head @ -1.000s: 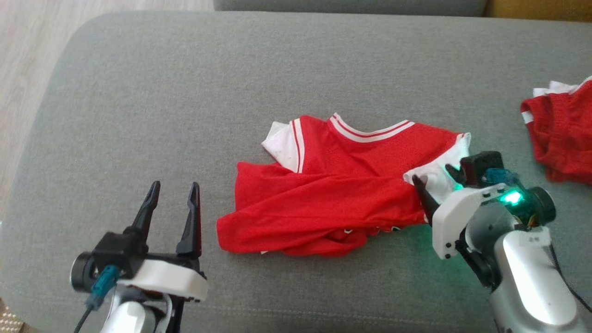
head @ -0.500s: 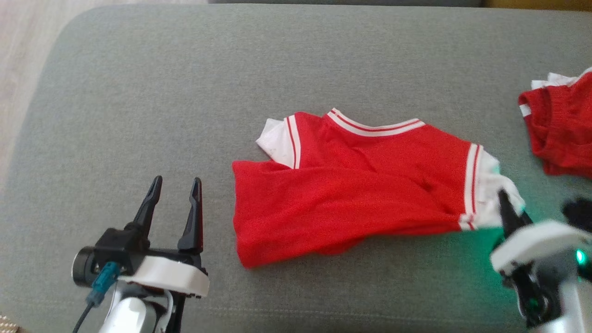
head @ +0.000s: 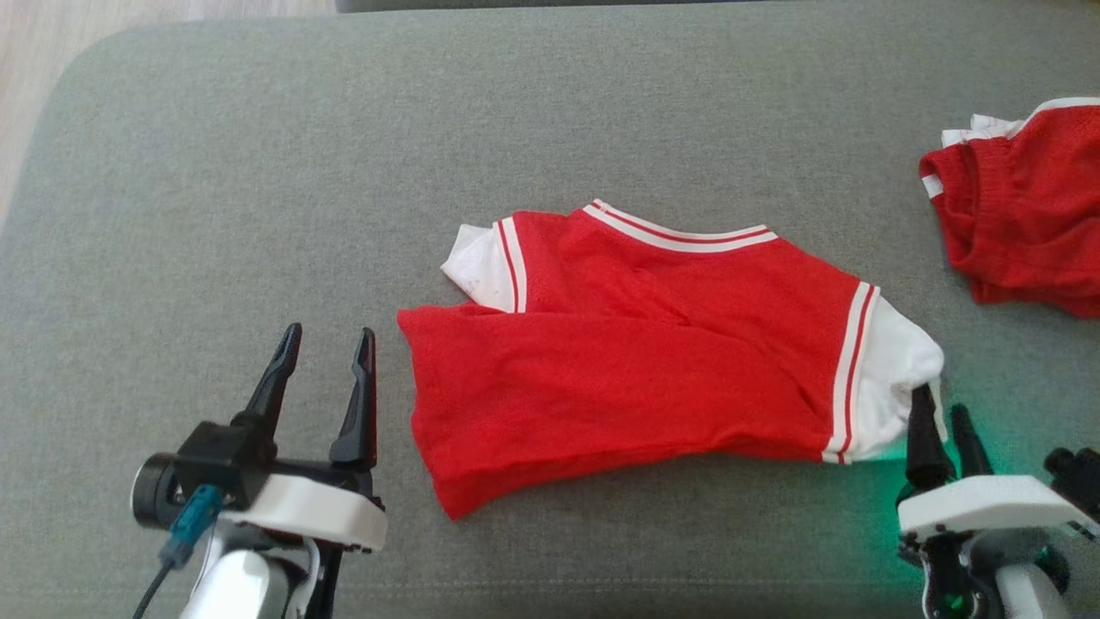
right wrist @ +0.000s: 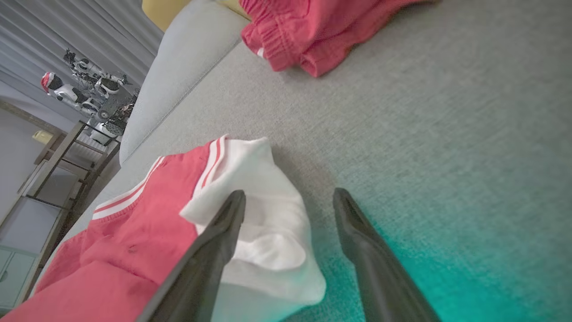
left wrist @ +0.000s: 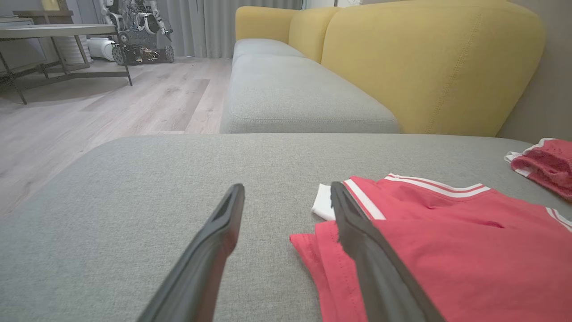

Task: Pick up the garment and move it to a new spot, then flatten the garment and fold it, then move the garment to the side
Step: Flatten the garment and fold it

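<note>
The red mesh jersey with white sleeves (head: 636,361) is seen lying on the grey fabric cushion (head: 258,172) between the left jaws and right jaws, both parted, nothing gripped.

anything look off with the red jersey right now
Yes: the red jersey lies askew, its lower part folded slantwise over the body, covering part of one white sleeve. The other white sleeve is bunched beside the open right gripper.

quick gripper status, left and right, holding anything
Left gripper: open, holding nothing, beside the red jersey.
Right gripper: open, holding nothing, fingertips at the jersey's white sleeve.
</note>
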